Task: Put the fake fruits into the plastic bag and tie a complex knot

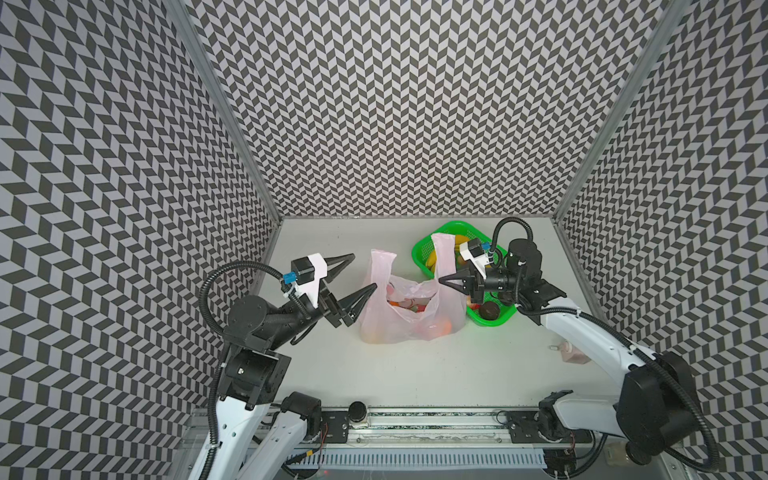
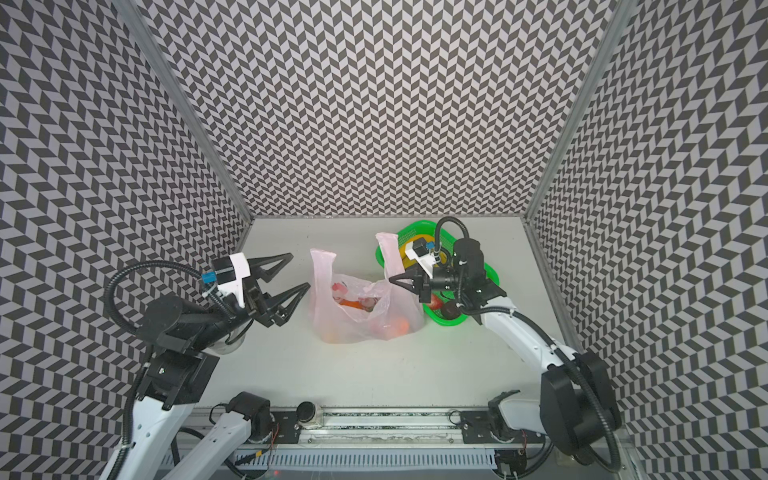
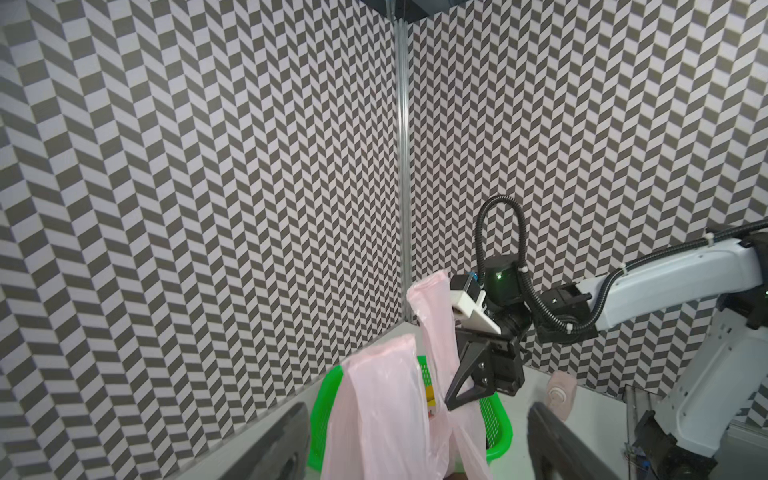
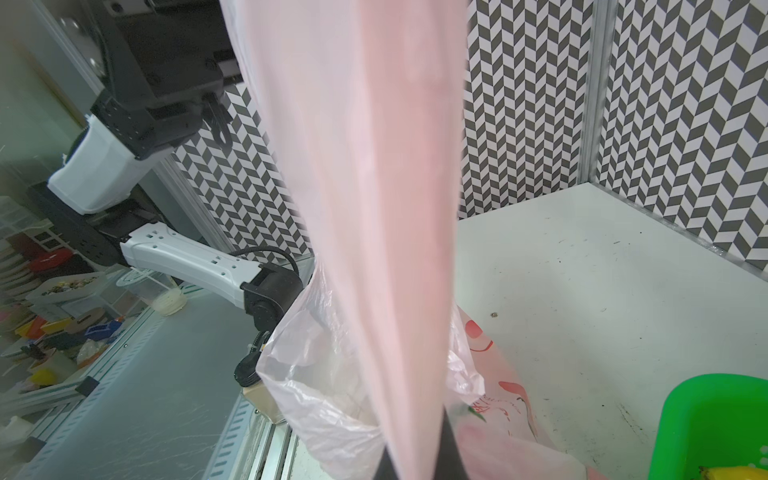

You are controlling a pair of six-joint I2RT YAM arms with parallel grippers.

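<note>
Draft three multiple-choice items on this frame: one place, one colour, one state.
1. In both top views, where does the basket sit relative to the bag?
A. To its right
B. To its left
C. Between it and the front rail

2. What colour is the basket?
A. Blue
B. Green
C. Red

3. The right end effector is:
A. Open and empty
B. Shut on a handle of the bag
C. Shut on a banana

Answers:
1 A: the basket lies right of the bag, partly under the right arm.
2 B: its mesh is bright green.
3 B: the right wrist view shows pink film pinched between the closed fingertips.
</note>
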